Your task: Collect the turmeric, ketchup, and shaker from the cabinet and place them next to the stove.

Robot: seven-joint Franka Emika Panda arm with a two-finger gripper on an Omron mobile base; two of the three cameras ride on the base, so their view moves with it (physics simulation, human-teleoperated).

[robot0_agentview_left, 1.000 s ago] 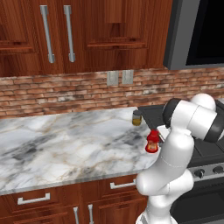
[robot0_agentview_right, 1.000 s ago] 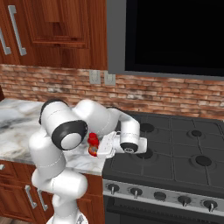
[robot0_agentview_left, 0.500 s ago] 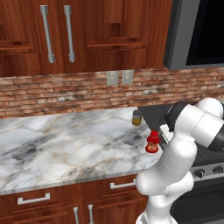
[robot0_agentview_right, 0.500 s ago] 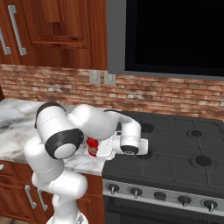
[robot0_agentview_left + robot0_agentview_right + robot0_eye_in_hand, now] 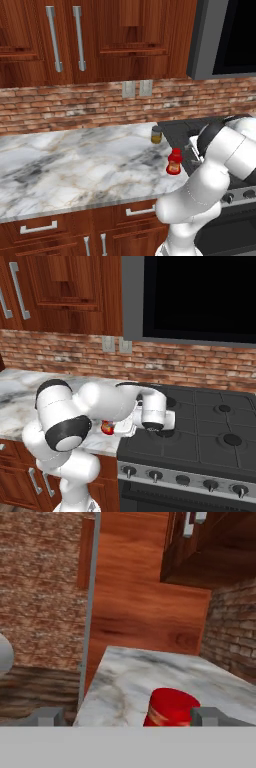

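The ketchup (image 5: 174, 161) stands upright on the marble counter (image 5: 75, 165), close to the left edge of the stove (image 5: 200, 421). My gripper (image 5: 127, 717) is open and level with the bottle. The ketchup's red cap (image 5: 170, 707) sits between the fingertips (image 5: 47, 716), nearer the right one and apart from both. From the right base view the gripper (image 5: 122, 429) lies low at the stove's corner, with a sliver of the ketchup (image 5: 106, 427) beside it. The turmeric (image 5: 156, 135) stands behind, against the stove's edge. Across the counter rises the cabinet (image 5: 140, 612). The shaker is not in view.
A brick backsplash with two outlets (image 5: 136, 89) runs behind the counter. Wall cupboards with paired handles (image 5: 65, 40) hang above it, and a microwave (image 5: 225, 35) hangs over the stove. My own arm (image 5: 75, 416) bends across the counter's corner.
The jaws have spread a little wider around the ketchup, which stays put on the counter. My arm's elbow has swung outward.
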